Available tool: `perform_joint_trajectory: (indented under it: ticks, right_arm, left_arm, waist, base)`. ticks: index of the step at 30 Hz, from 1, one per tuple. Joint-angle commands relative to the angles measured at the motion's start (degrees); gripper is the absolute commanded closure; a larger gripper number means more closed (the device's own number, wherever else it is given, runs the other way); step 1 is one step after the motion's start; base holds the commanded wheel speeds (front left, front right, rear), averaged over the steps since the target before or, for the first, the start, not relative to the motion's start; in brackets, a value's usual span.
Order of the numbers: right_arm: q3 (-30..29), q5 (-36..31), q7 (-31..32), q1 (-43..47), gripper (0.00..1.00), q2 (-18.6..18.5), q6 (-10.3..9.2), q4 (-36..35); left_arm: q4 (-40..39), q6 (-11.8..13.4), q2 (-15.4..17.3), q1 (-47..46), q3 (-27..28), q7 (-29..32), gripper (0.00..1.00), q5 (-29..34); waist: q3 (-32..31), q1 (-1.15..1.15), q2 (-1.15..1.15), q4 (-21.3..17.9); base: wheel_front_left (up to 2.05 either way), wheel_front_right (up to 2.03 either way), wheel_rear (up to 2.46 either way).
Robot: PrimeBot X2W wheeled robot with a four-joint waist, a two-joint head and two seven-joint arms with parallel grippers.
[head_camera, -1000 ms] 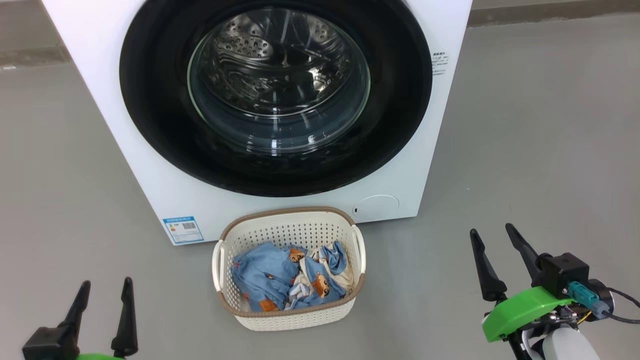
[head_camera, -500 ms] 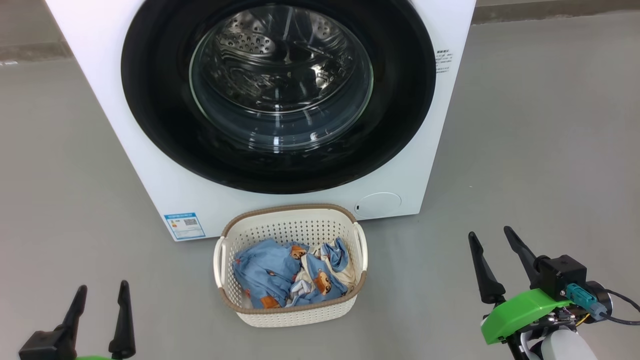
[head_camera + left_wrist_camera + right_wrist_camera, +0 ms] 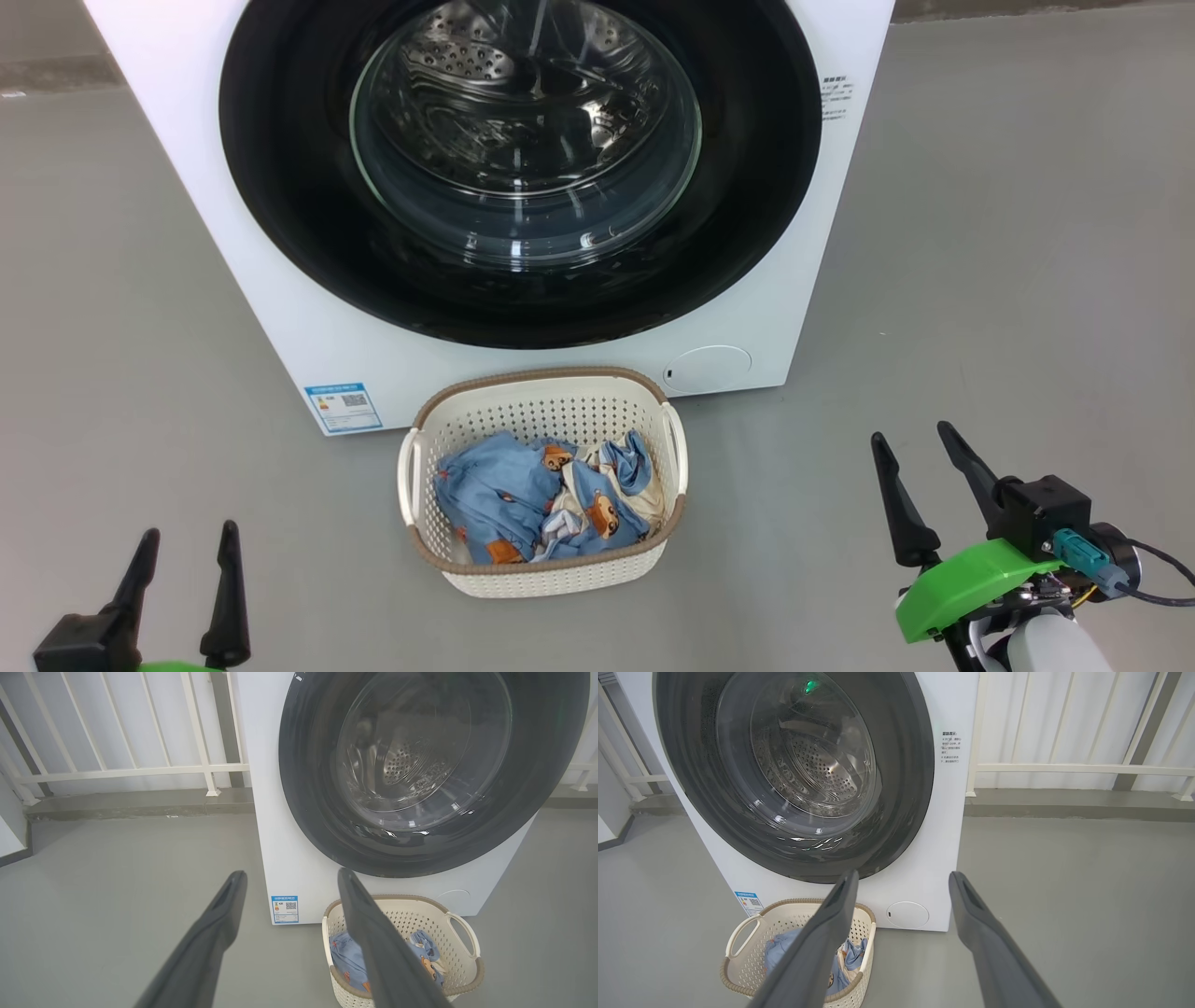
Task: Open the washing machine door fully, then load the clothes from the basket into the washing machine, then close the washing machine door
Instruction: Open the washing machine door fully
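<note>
Fingers: four. Two left fingers, two right fingers.
Washing machine: one, ahead of both pairs.
Washing machine door: one.
Basket: one, ahead, between left and right pairs.
Basket handles: two.
Clothes: one bunched heap, number of pieces unclear.
Label sticker: one, ahead of left fingers.
Filter cap: one, nearer right fingers.
</note>
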Motion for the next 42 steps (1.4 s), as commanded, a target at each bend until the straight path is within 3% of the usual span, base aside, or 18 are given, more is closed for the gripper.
perform_joint_trajectory:
  ticks: [1,29,42]
  right_arm:
    - [1.65,-0.38,-0.69,-1.58,0.0,0.09,0.09,-1.56]
    - [1.26,0.15,-0.69,-1.68,0.0,0.17,0.09,-2.1]
    - [0.82,0.09,-0.69,-1.71,0.0,0.51,0.09,-2.1]
  left_arm:
    - [-1.26,0.0,1.59,-2.23,1.95,-0.37,0.0,0.56]
    - [-2.62,-0.15,2.7,-2.1,-0.06,-0.37,0.0,0.08]
    - [-2.99,-0.16,3.47,-2.52,-0.95,-0.37,0.0,-0.6]
  waist:
    - [0.01,0.0,0.0,0.03]
    - [0.29,0.0,0.0,0.25]
    - [1.01,0.0,0.0,0.18]
  base:
    - [0.0,0.0,0.0]
    - [0.01,0.01,-0.02]
    - [0.73,0.73,-1.46]
